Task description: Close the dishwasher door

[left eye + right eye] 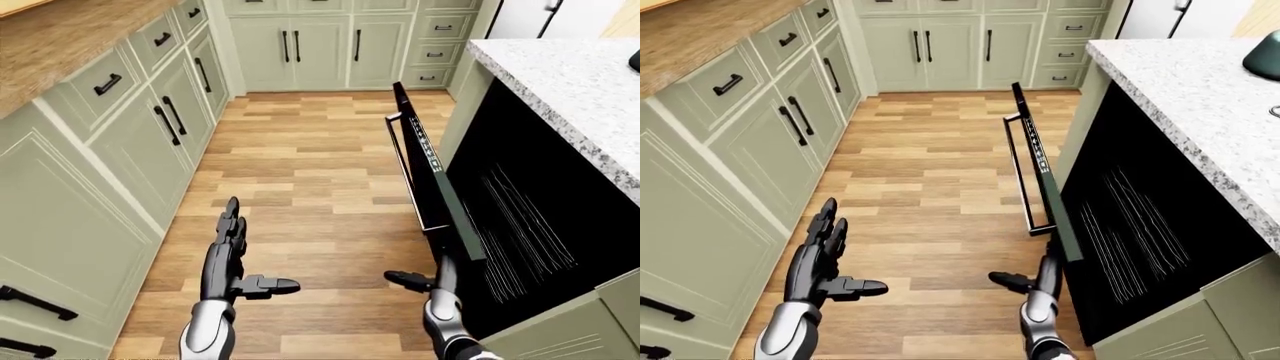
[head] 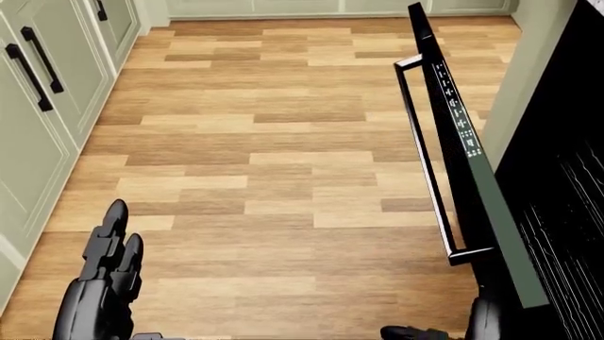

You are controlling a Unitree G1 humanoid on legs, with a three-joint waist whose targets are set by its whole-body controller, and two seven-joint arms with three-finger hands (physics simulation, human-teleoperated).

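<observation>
On the right, under the bench (image 1: 570, 82), the dishwasher door (image 1: 432, 180) stands nearly upright but ajar, so closing remains; my right robot hand (image 1: 1035, 283) presses its outer face, fingers spread, left robot hand (image 1: 232, 255) open and idle

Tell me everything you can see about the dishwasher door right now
The dishwasher door is a thin panel, black outside, grey-green along its top edge, which carries a row of small white control marks. A slim bar handle runs along its outer face. It stands partly open, tilted away from the dark dishwasher cavity under the speckled countertop. The right hand is at its near end, apparently against the outer face; exact contact is unclear.
</observation>
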